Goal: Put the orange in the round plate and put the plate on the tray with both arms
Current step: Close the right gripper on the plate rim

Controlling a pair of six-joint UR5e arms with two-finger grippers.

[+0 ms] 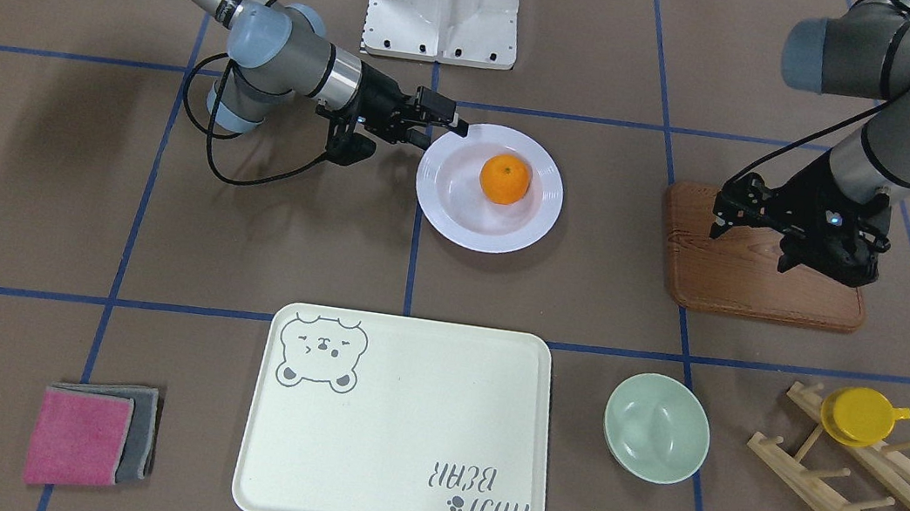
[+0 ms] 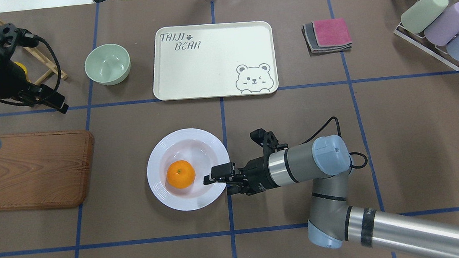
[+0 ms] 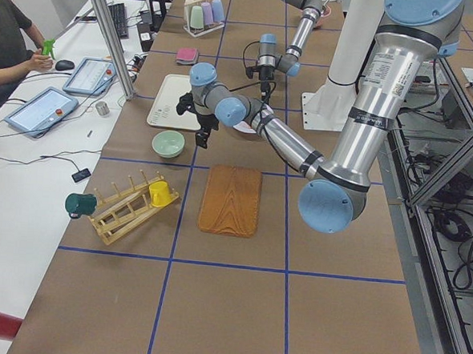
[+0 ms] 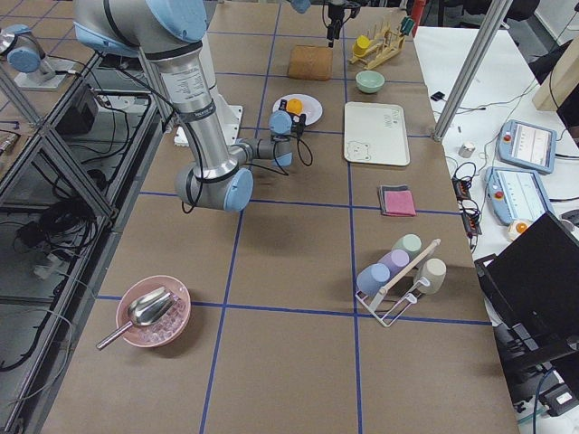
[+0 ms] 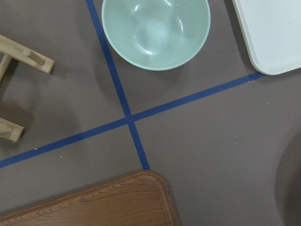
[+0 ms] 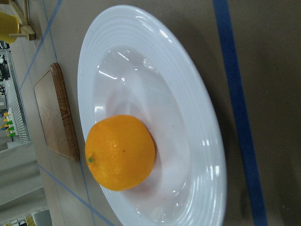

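Observation:
The orange lies inside the white round plate in the middle of the table. My right gripper is open at the plate's rim on the robot's right side, slanted down toward the table, one finger over the rim; it holds nothing. The cream bear tray lies bare beyond the plate, away from the robot. My left gripper hangs above the far edge of the wooden board, looks open, and holds nothing.
The brown wooden board lies left of the plate. A pale green bowl and a wooden rack with a yellow cup are near the tray's left end. Folded cloths and a rack of cups are to its right.

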